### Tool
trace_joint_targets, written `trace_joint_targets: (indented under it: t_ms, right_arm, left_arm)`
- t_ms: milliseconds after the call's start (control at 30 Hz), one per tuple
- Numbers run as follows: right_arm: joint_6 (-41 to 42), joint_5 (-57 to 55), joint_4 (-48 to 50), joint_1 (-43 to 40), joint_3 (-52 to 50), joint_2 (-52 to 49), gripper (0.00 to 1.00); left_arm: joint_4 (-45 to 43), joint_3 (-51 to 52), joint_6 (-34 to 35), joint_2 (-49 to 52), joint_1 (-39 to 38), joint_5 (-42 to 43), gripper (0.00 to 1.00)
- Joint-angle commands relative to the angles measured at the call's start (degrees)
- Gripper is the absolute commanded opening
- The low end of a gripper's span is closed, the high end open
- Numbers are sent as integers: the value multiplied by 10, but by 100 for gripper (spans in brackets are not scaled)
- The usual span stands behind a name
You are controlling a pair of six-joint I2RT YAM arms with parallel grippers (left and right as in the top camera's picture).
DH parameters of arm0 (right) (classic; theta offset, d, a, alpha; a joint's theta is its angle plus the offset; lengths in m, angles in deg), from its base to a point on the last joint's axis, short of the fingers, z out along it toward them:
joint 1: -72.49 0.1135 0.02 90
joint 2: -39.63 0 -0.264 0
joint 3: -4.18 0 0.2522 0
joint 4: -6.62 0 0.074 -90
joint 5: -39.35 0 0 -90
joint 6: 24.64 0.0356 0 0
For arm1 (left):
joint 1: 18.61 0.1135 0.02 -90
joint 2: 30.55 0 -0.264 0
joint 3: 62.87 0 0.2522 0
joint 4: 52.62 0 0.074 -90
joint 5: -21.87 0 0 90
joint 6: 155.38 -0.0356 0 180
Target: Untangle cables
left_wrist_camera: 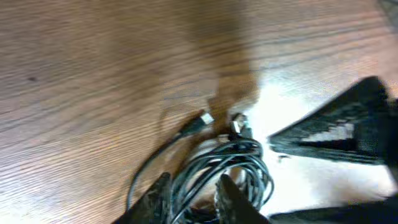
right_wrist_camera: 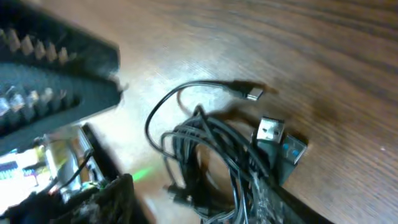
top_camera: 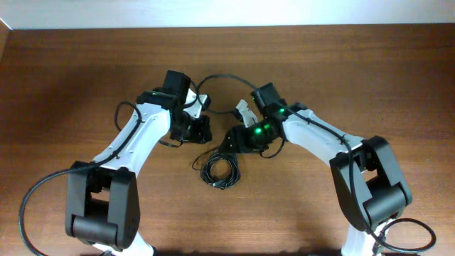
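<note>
Your left claw [left_wrist_camera: 194,202] hovers above the desk near the edge of the cables [top_camera: 221,171]. It neither pinches nor brackets them. The cables lie as one knotted coil on the desk [top_camera: 85,71], between both arms, with plug ends poking out. Your right claw [right_wrist_camera: 199,202] is released, its fingers wide on either side of the coil. I'd judge you're at the separating step, with nothing freed yet. Next you need one firm anchor grip, then a single plug end drawn outward.
</note>
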Motion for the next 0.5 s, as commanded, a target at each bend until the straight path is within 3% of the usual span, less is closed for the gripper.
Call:
trace_joint_targets:
  t_ms: [0,167,400,467]
  right_arm:
    - [-40,32,-38,-15,-3,14,68]
    - [-39,-35,-116,-2,-3,14,68]
    - [-36,-107,-129,35,-4,14,67]
    - [-33,-136,-129,46,-4,14,59]
  left_arm:
    - [1,-3,5,-3,-1,-35,29]
    - [-1,-3,5,-3,-1,-34,31]
    - [3,-3,5,-3,-1,-35,31]
    - [2,-3,6,-3,0,-37,32]
